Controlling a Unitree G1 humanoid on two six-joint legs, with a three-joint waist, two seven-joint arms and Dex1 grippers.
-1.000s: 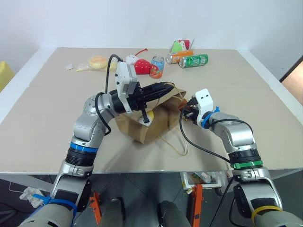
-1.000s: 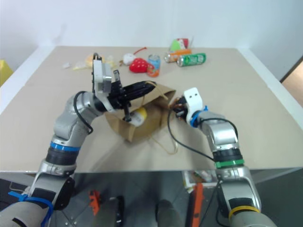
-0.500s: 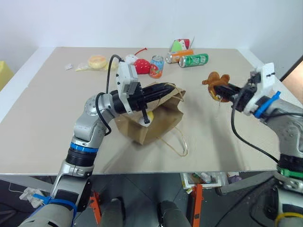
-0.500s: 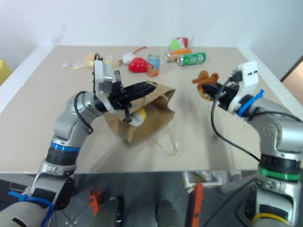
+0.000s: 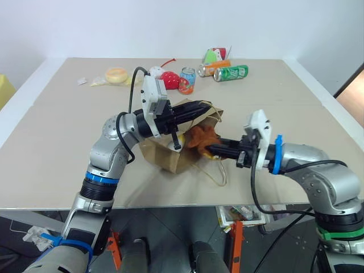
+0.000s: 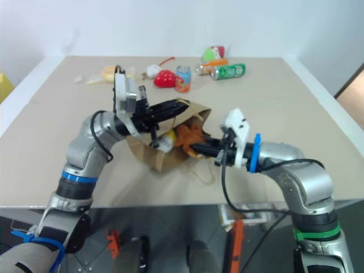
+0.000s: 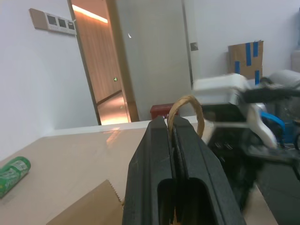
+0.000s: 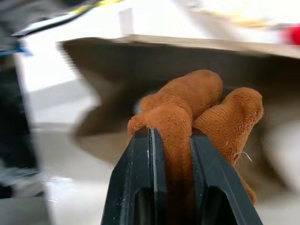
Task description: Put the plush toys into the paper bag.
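The brown paper bag (image 5: 168, 157) lies on the table with its mouth facing right. My left gripper (image 5: 208, 105) is shut on one loop handle (image 7: 185, 106) and holds the mouth up. Inside the bag lies the white and yellow egg plush toy (image 6: 166, 140). My right gripper (image 5: 209, 151) is shut on the brown furry plush toy (image 5: 202, 137), which sits at the bag's mouth, partly inside. In the right wrist view the brown plush (image 8: 187, 96) is squeezed between the two black fingers (image 8: 136, 187).
The bag's other handle (image 5: 219, 174) lies loose on the table toward the front edge. At the back stand a red strawberry toy (image 5: 170, 79), a small can (image 5: 188, 80), a green can (image 5: 232, 73), an orange can (image 5: 214, 68) and a yellow packet (image 5: 116, 74).
My right gripper, holding the brown plush, swung out to the right and has come back left to the bag's mouth. The left gripper and the bag have stayed put.
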